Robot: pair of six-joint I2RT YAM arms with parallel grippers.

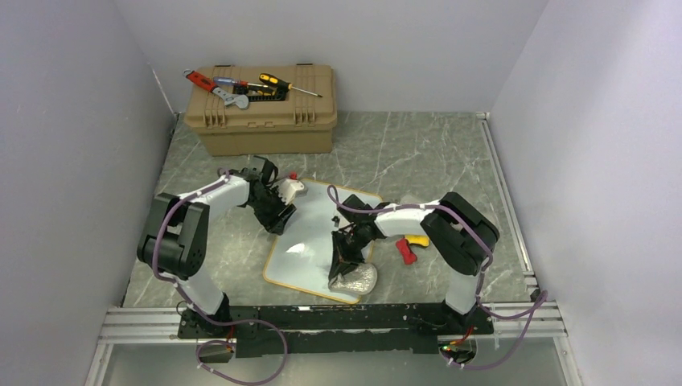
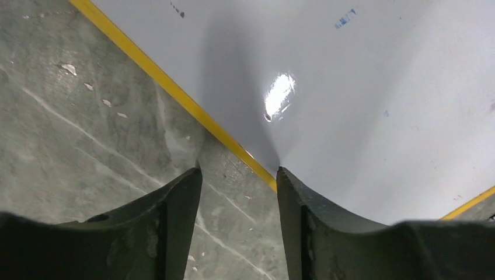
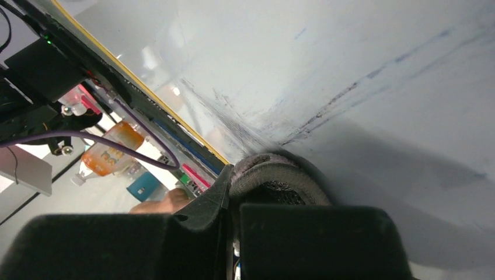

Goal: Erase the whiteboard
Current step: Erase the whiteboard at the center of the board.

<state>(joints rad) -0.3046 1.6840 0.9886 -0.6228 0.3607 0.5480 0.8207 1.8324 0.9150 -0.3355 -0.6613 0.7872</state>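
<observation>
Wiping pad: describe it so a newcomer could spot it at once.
Start at the flat white whiteboard with its orange-tan frame, mid-table in front of the tan plastic toolbox. At its near right corner the right gripper holds a crumpled grey cloth pad against it. It is soft and grey; the red-and-yellow tool nearby lies off the board.

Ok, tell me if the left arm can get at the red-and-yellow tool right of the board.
Probably not. The tool lies off the board's right edge, and the right gripper, holding a cloth on the board, stands between it and the left gripper.
</observation>
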